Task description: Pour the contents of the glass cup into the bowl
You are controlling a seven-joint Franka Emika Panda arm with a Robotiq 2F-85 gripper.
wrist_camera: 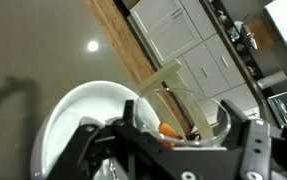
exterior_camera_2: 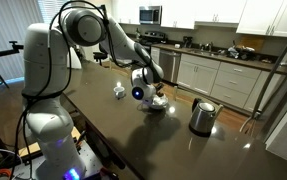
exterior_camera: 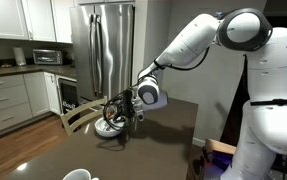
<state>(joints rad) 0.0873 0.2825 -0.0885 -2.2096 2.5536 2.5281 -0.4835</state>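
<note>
1. The glass cup (wrist_camera: 188, 108) was seen in the wrist view tipped steeply over the bowl (wrist_camera: 68, 125).
2. The contents (wrist_camera: 169, 130), a small orange-brown bit, were seen through the clear wall, lying low inside the glass.
3. The cup was pinched between the jaws of the gripper (wrist_camera: 190, 140), with one dark finger (wrist_camera: 133, 120) pressed against each side of it.
4. A pale slanting strip (wrist_camera: 161, 80), the top rail of the wooden chair, was seen beyond the bowl's far rim.
5. In both exterior views the bowl was found on the dark table (exterior_camera: 168, 140) (exterior_camera_2: 133, 135), directly under the gripper.
6. A small white mug (exterior_camera_2: 119, 91) was seen near the bowl but apart from it.
7. A silver kettle-like pot (exterior_camera_2: 203, 115) was placed well apart from the bowl on the same table.
8. A stainless refrigerator (exterior_camera: 103, 40) and a wooden chair (exterior_camera: 78, 115) were seen beyond the table.
</note>
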